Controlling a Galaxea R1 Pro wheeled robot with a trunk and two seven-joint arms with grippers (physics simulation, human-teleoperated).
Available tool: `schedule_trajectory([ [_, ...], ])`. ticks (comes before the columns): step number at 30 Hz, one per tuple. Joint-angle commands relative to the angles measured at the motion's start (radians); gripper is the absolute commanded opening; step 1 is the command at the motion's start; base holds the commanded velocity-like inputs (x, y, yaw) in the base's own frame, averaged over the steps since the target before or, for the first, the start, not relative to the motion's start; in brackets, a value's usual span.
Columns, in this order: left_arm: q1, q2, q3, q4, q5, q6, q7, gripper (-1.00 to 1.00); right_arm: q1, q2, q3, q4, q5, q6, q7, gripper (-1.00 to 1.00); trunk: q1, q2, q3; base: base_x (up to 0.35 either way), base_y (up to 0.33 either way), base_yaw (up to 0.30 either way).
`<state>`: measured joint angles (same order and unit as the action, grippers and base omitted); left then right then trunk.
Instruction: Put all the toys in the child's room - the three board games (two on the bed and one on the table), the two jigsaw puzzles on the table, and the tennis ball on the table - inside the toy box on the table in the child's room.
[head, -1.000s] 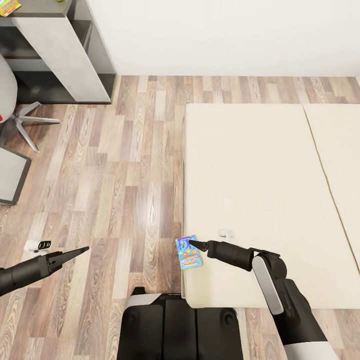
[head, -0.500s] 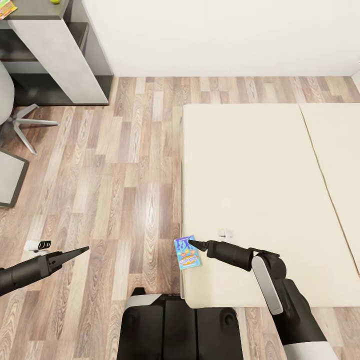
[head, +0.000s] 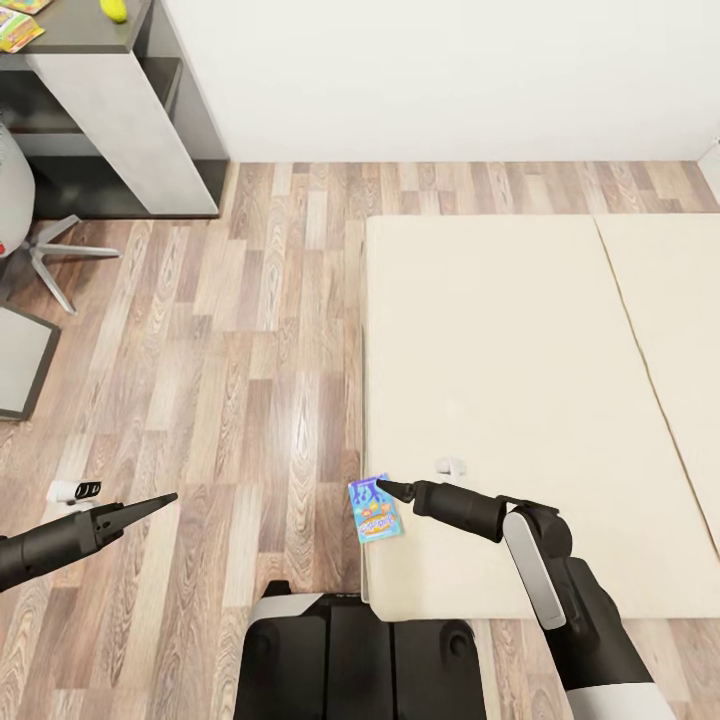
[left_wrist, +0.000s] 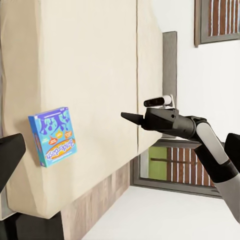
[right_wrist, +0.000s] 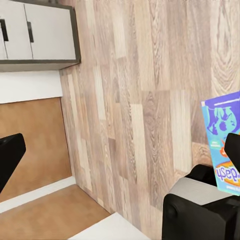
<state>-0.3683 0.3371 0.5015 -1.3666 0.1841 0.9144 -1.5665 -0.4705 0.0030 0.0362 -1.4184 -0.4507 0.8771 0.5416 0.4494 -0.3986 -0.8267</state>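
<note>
camera has tipped since a second ago: bed, floor and cabinet all sit lower in the head view, and more of the cabinet top shows. both arms and the game box hold the same place relative to each other.

small blue board game (head: 375, 507) with orange print stands at the near left corner of the bed (head: 520, 350), at the mattress edge, above the wood-plank floor (head: 250, 380). right hand (head: 385, 488) has its dark pointed tip at the box's upper right edge; the head view does not show whether it grips, and in the right wrist view the box (right_wrist: 224, 150) lies beyond one finger at the frame edge, so it is not held.

left hand (head: 165, 498) hangs over the floor, well apart from the bed, fingers wide open, holding nothing.

far left: dark grey cabinet section of the surface (head: 90, 25), with a tennis ball (head: 113, 9) and a colourful flat piece (head: 18, 32) on top. office chair base (head: 55, 250) stands on the floor nearby.
</note>
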Motion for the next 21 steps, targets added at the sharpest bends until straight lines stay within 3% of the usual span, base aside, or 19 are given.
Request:
schedule_trajectory([
  [1,0.0,0.0,0.0,0.0,-0.001,0.011,-0.004,1.0,0.0,0.0,-0.001,-0.001,0.001,0.005,0.003,1.0,0.001,-0.001,0.001,0.0,0.0,0.0],
  [21,0.0,0.0,0.0,0.0,-0.002,0.011,-0.004,1.0,0.0,0.0,-0.001,-0.001,0.001,0.005,0.003,1.0,0.001,-0.001,0.034,0.0,0.0,0.0],
])
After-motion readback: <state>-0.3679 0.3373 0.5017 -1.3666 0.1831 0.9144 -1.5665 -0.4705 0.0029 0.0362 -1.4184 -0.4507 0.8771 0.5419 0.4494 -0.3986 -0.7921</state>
